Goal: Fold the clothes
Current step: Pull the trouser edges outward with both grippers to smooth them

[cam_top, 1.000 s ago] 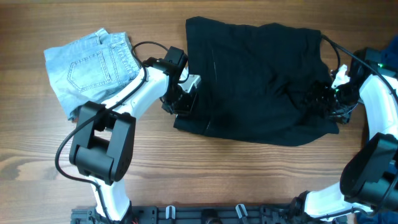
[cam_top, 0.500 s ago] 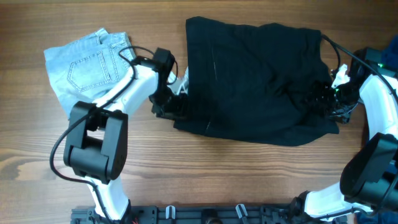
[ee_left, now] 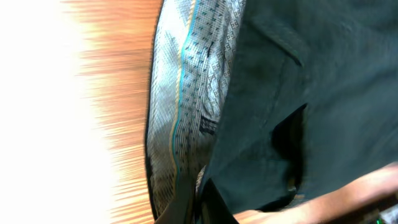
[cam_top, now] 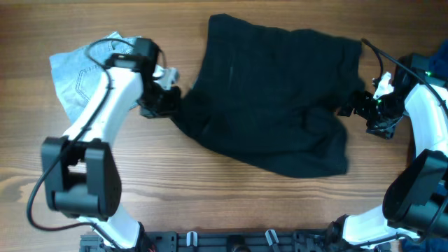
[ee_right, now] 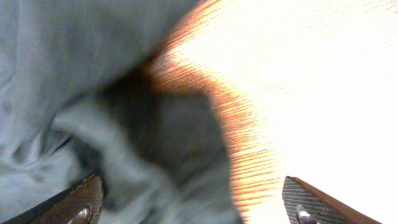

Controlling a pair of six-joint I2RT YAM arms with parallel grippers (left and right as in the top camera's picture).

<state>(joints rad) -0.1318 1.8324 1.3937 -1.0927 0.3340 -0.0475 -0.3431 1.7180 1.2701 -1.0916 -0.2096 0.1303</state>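
The black shorts (cam_top: 273, 105) lie spread over the middle of the wooden table, pulled out to the left. My left gripper (cam_top: 170, 103) is shut on their left edge; the left wrist view shows the pale patterned waistband lining (ee_left: 186, 99) pinched between the fingers (ee_left: 198, 208). My right gripper (cam_top: 357, 106) is open at the shorts' right edge. In the right wrist view its fingers (ee_right: 193, 205) are wide apart over blurred dark fabric (ee_right: 155, 149), holding nothing.
A folded light-blue denim garment (cam_top: 77, 77) lies at the far left, partly under my left arm. A blue cloth (cam_top: 437, 63) shows at the right edge. Bare wood lies along the front of the table (cam_top: 231, 203).
My left gripper has moved left, dragging the shorts' left edge with it. My right gripper has stayed open, and the fabric has slid left from it.
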